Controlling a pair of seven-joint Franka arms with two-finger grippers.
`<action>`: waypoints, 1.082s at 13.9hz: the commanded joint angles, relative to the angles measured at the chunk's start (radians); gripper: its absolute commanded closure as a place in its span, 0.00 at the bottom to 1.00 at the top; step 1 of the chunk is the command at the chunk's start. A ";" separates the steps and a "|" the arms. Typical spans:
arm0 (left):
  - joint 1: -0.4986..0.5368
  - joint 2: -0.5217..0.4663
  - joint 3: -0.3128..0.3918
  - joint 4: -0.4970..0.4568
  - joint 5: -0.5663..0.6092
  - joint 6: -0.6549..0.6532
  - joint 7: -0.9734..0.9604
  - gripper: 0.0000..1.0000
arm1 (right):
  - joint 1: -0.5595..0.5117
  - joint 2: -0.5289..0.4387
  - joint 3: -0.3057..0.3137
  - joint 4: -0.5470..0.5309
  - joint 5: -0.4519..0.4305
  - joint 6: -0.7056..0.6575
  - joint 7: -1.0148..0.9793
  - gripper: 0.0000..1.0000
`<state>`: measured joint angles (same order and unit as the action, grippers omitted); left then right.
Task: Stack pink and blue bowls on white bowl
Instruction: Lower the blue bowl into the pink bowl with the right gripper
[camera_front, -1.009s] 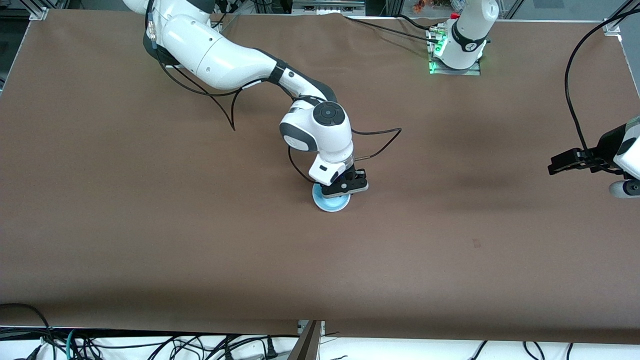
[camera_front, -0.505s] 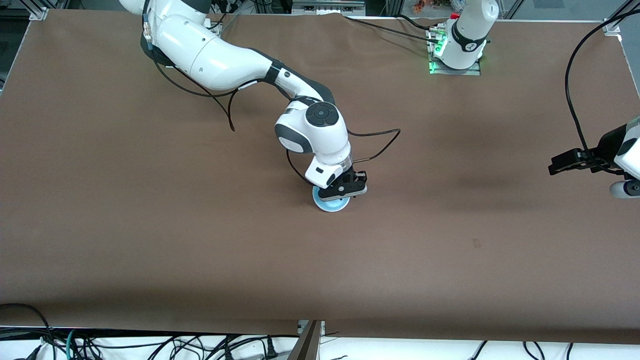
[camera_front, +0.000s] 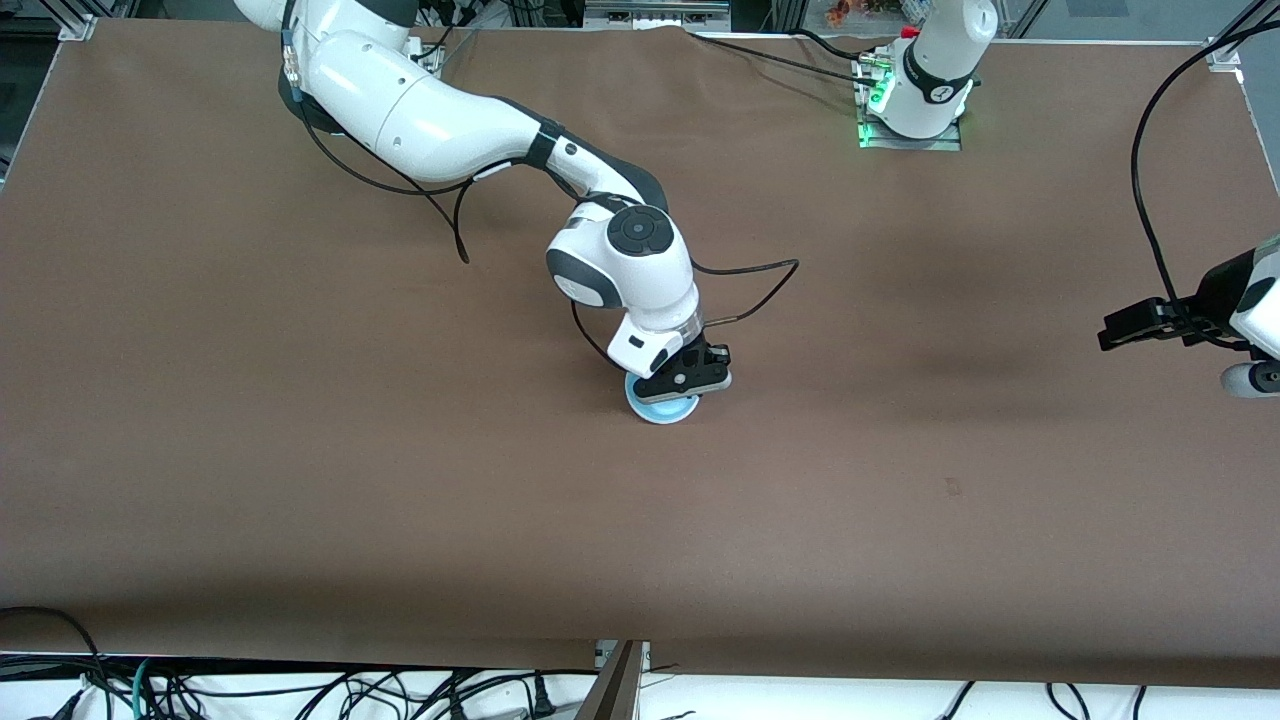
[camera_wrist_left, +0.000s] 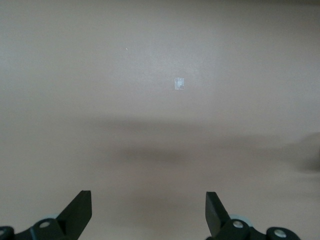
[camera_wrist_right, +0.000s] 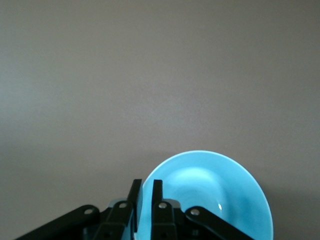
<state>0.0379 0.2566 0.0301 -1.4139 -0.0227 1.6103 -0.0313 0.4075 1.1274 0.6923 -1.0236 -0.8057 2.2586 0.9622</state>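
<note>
The right gripper (camera_front: 668, 392) is low at the middle of the brown paper-covered table (camera_front: 300, 450), its black fingers pinched close together on the rim of the light sky-blue round plastic bowl (camera_front: 660, 408). In the front view the wrist and black camera mount cover the part of the bowl toward the robots' bases, so only a blue crescent shows beneath them, on the side nearer the front camera. That view does not show whether the bowl rests on the table or sits on anything else.

The right wrist view fills in what the front view hides. There the blue bowl (camera_wrist_right: 212, 195) shows nearly whole, open side up, its hollow bare and glossy, and the right gripper (camera_wrist_right: 144, 192) has its two fingers (camera_wrist_right: 134, 192) almost touching with the bowl's edge between them. Plain brown table surface surrounds the bowl in that view. No pink or white bowl can be made out in any view.

The left gripper (camera_front: 1135, 328) waits in the air over the left arm's end of the table, well apart from the bowl. The front view shows it only side-on. The left wrist view shows the left gripper (camera_wrist_left: 149, 212) with its fingers spread wide and nothing between them, over bare table with a small pale square mark (camera_wrist_left: 179, 83) on it.
</note>
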 joint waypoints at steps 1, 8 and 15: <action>0.002 0.015 0.004 0.036 -0.023 -0.023 -0.006 0.00 | 0.008 0.008 -0.011 -0.004 -0.015 0.010 -0.010 0.96; 0.002 0.015 0.004 0.035 -0.023 -0.023 -0.006 0.00 | 0.024 0.026 -0.075 -0.024 -0.018 0.091 -0.020 0.96; 0.002 0.015 0.004 0.036 -0.023 -0.023 -0.006 0.00 | 0.037 0.051 -0.126 -0.032 -0.018 0.111 -0.068 0.96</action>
<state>0.0379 0.2570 0.0302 -1.4131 -0.0227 1.6103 -0.0313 0.4353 1.1735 0.5794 -1.0526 -0.8098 2.3571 0.9135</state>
